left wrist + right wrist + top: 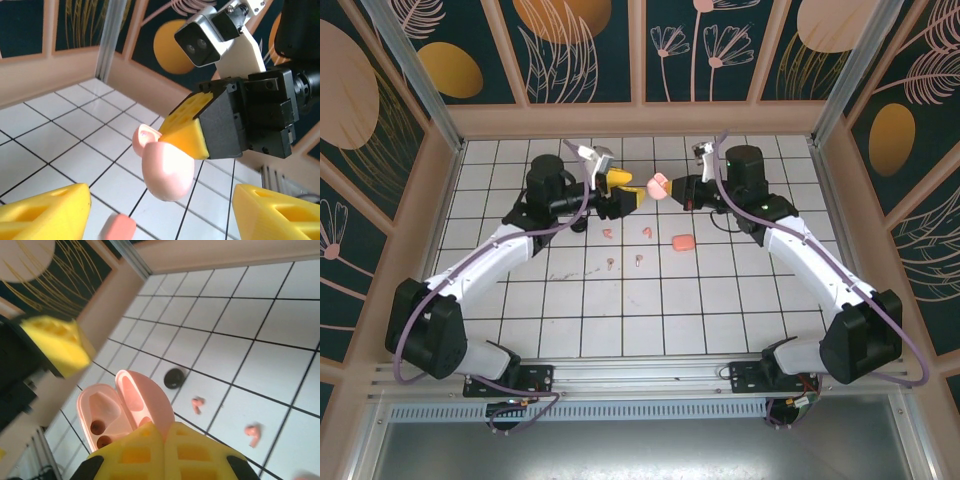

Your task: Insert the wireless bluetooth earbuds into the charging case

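The right gripper (pixel 164 440) has its yellow fingers pressed together on the lid of an open pink charging case (pixel 107 415), holding it in the air above the tiles. The case is hinged wide open, its long axis rising away from the fingers. Two dark sockets show in its base.

Facing it, the left gripper (pixel 628 192) has its fingers spread with nothing between them. Its tips are near the case but apart from it.

There are two cases in all. The second case (pixel 683 243), closed and pink, lies flat on the table (pixel 720 300), nearer the arm bases.

Four earbuds lie on the tiles. The two coral earbuds (pixel 647 233) are side by side a tile apart, and the two pale earbuds (pixel 639 262) sit one row nearer. In the right wrist view the coral pair lie flat with their stems roughly parallel. The pale stems are too small to read.

One dark round thing (pixel 174 378) sits on a tile beyond the coral pair. I cannot tell what it is.
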`<state>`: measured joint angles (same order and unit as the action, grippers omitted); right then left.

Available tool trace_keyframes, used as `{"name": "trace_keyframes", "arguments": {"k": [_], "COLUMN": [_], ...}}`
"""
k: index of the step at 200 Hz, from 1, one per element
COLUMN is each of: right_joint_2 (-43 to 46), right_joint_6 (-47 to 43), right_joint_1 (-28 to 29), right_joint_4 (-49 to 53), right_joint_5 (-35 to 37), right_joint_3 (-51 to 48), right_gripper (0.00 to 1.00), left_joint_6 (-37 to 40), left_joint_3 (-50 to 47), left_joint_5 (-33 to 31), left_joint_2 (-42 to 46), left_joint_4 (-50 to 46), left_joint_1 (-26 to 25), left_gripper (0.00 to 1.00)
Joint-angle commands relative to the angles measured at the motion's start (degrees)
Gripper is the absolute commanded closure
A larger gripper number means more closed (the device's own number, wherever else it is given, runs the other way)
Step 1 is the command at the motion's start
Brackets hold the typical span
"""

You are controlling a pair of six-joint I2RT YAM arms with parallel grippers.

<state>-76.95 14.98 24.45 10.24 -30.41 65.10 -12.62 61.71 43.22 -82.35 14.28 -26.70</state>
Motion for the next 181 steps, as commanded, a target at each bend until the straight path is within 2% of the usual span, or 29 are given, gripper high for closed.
{"name": "trace_keyframes", "arguments": {"k": [1, 30, 73, 124, 181], "right_joint_2": [-0.2, 0.0, -0.8, -3.6, -6.1], "right_joint_6": [-10.0, -15.5, -17.3, -17.3, -16.5], "right_joint_1": [-0.3, -0.3, 0.0, 2.7, 5.2], "right_joint_4": [6.8, 10.4, 11.7, 11.4, 10.4], "right_joint_5": [2.0, 2.2, -0.1, -1.2, -0.6], "right_joint_3": [2.7, 3.2, 4.2, 6.1, 7.4], "right_gripper": [1.00, 1.00, 1.00, 1.00, 1.00], "left_joint_6": [15.3, 21.3, 26.2, 27.0, 27.8], "left_joint_3": [6.3, 12.3, 18.0, 19.8, 21.0], "left_joint_5": [4.4, 7.4, 12.1, 17.3, 18.5], "left_joint_2": [-2.4, -5.5, -10.3, -13.7, -15.5], "left_joint_4": [-22.0, -32.1, -40.9, -42.0, -42.3], "left_joint_1": [0.5, 0.9, 0.9, 0.9, 0.9], "left_gripper": [0.26, 0.27, 0.31, 0.35, 0.37]}}
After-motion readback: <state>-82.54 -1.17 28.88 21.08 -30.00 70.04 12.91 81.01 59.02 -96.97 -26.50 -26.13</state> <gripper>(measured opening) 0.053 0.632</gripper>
